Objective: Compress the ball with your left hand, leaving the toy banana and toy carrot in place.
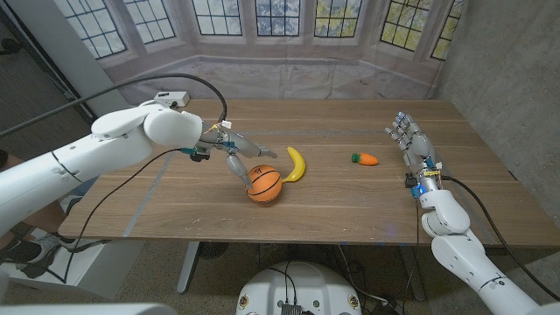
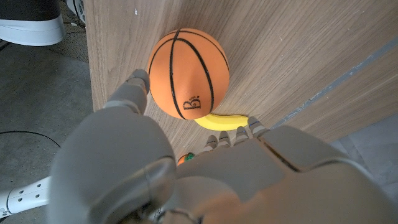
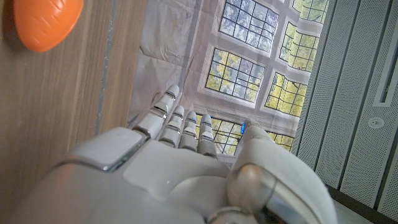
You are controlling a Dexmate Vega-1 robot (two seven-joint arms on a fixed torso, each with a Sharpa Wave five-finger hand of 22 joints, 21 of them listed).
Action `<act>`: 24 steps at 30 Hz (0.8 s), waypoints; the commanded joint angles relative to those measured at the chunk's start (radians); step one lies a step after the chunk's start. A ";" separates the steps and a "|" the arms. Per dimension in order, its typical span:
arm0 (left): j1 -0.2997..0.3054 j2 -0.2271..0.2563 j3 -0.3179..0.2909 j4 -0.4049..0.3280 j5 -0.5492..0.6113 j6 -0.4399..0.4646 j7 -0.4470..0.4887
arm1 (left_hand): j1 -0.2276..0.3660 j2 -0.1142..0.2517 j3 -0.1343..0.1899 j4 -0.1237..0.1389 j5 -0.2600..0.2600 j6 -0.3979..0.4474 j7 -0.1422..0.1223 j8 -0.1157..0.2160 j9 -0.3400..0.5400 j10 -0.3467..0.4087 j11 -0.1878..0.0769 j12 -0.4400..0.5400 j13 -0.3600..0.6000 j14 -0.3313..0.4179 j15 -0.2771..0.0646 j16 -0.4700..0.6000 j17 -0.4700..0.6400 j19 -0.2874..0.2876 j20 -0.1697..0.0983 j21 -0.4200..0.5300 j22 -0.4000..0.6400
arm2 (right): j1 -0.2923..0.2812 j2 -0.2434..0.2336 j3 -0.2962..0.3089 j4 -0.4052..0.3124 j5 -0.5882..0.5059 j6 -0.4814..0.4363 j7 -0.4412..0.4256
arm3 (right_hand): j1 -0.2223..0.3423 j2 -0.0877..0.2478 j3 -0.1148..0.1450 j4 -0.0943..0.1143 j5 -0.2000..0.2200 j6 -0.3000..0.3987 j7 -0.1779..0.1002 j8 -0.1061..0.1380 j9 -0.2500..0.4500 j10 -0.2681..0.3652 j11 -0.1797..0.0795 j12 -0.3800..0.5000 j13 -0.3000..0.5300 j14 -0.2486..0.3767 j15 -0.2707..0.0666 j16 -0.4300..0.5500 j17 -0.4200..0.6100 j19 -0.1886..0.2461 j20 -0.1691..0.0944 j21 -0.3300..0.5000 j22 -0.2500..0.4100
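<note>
Now the left hand (image 1: pixel 234 150) reaches over the small basketball (image 1: pixel 264 184) at the centre of the wooden table (image 1: pixel 350 197).
Its fingers are spread apart, one touching the ball's left side, none closed around it. A toy banana (image 1: pixel 297 164) lies just right of the ball, touching or nearly so; the toy carrot (image 1: pixel 365 159) sits farther right, well apart. At the frame's right the right hand (image 1: pixel 414 143) stands with fingers straight and apart, holding nothing.

Head view looks down over the whole tabletop (image 1: pixel 350 197); left wrist view hangs close above the basketball (image 2: pixel 188 73), shared with head; right wrist view faces the windows (image 3: pixel 249 68).
</note>
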 commanded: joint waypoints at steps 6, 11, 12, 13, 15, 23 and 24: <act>0.124 0.049 -0.070 -0.042 0.025 0.010 0.173 | 0.010 0.009 -0.007 0.004 0.001 -0.225 0.001 0.017 0.007 -0.173 -0.005 0.018 0.009 -0.118 0.002 0.011 0.005 0.002 -0.010 0.000 0.005 | -0.022 0.014 0.013 -0.004 -0.002 0.018 -0.007 | -0.003 -0.002 0.003 -0.006 0.000 -0.003 -0.001 0.002 0.006 -0.005 -0.002 0.005 0.003 0.001 0.001 0.005 0.002 -0.002 0.004 0.004 0.004; 0.123 0.046 -0.063 -0.048 0.026 0.029 0.149 | 0.010 0.010 -0.010 0.005 0.002 -0.225 0.000 0.019 0.009 -0.174 -0.006 0.022 0.013 -0.118 0.002 0.012 0.006 0.002 -0.011 -0.001 0.005 | -0.027 0.015 0.016 -0.008 -0.001 0.017 -0.011 | -0.004 -0.001 0.003 -0.006 0.000 -0.004 -0.001 0.002 0.006 -0.006 -0.001 0.005 0.003 0.000 0.002 0.005 0.002 -0.002 0.007 0.005 0.004; 0.123 0.045 -0.062 -0.049 0.027 0.033 0.148 | 0.009 0.009 -0.010 0.005 0.001 -0.226 0.001 0.019 0.009 -0.174 -0.006 0.023 0.013 -0.118 0.002 0.012 0.006 0.002 -0.011 -0.001 0.006 | -0.028 0.015 0.016 -0.009 -0.001 0.017 -0.012 | -0.004 -0.001 0.003 -0.006 -0.001 -0.005 -0.002 0.001 0.006 -0.006 -0.002 0.005 0.003 0.001 0.002 0.005 0.002 -0.002 0.008 0.005 0.004; 0.122 0.044 -0.061 -0.049 0.027 0.036 0.145 | 0.009 0.008 -0.012 0.005 0.001 -0.226 0.000 0.019 0.009 -0.170 -0.008 0.026 0.014 -0.118 0.002 0.012 0.007 0.002 -0.012 -0.002 0.006 | -0.029 0.016 0.017 -0.009 -0.001 0.017 -0.012 | -0.004 -0.001 0.003 -0.006 0.000 -0.005 -0.001 0.001 0.006 -0.006 -0.002 0.005 0.003 0.001 0.002 0.005 0.002 -0.002 0.008 0.005 0.004; 0.121 0.041 -0.058 -0.048 0.034 0.037 0.143 | 0.008 0.007 -0.013 0.005 0.001 -0.226 0.001 0.020 0.010 -0.170 -0.005 0.028 0.016 -0.117 0.001 0.012 0.007 0.003 -0.013 -0.002 0.006 | -0.030 0.017 0.017 -0.009 -0.002 0.018 -0.013 | -0.004 -0.001 0.003 -0.007 0.000 -0.005 -0.001 0.002 0.006 -0.006 -0.001 0.005 0.003 0.001 0.003 0.006 0.002 -0.002 0.008 0.005 0.004; 0.142 0.036 -0.055 -0.050 0.069 0.039 0.184 | 0.007 0.008 -0.017 0.006 0.001 -0.223 0.000 0.024 0.012 -0.161 -0.010 0.040 0.023 -0.109 -0.002 0.015 0.008 0.014 -0.011 0.001 0.007 | -0.034 0.021 0.021 -0.002 0.007 0.028 -0.005 | -0.006 -0.001 0.003 -0.007 -0.001 -0.005 -0.001 0.002 0.006 -0.007 -0.001 0.005 0.003 0.001 0.003 0.006 0.002 -0.001 0.009 0.005 0.004; 0.144 0.034 -0.054 -0.049 0.072 0.037 0.188 | 0.007 0.008 -0.018 0.006 0.001 -0.222 -0.002 0.025 0.013 -0.162 -0.010 0.041 0.025 -0.109 -0.002 0.015 0.009 0.014 -0.013 0.001 0.008 | -0.035 0.021 0.022 -0.001 0.008 0.030 -0.003 | -0.006 -0.001 0.003 -0.008 -0.001 -0.005 -0.001 0.002 0.006 -0.008 -0.001 0.005 0.003 0.001 0.003 0.006 0.002 -0.001 0.008 0.005 0.004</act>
